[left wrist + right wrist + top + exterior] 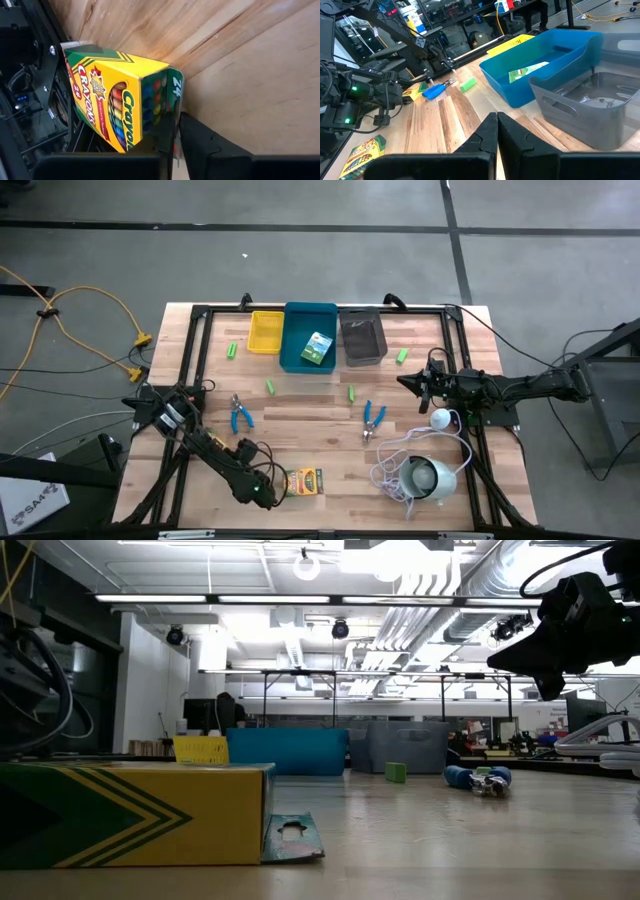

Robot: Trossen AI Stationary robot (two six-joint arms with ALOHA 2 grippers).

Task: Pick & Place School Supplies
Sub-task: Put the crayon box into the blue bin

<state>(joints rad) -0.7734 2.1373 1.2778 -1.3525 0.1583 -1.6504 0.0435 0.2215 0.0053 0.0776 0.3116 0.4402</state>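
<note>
Crayon box (120, 95) lies on the wooden table (250, 75), its end flap open. Left gripper (175, 142) fingers pinch that flap's edge.

Two dark jointed arms

Black casings are seen on the left arm (215, 455) and right arm (520, 385); black cables are looped along both; matte wedge-shaped fingers (485, 135) are shown.

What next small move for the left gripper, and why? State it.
Probably lift. The left gripper looks closed on the end flap of the crayon box, which lies on the table near its front edge; another box already sits in the blue bin.
</note>
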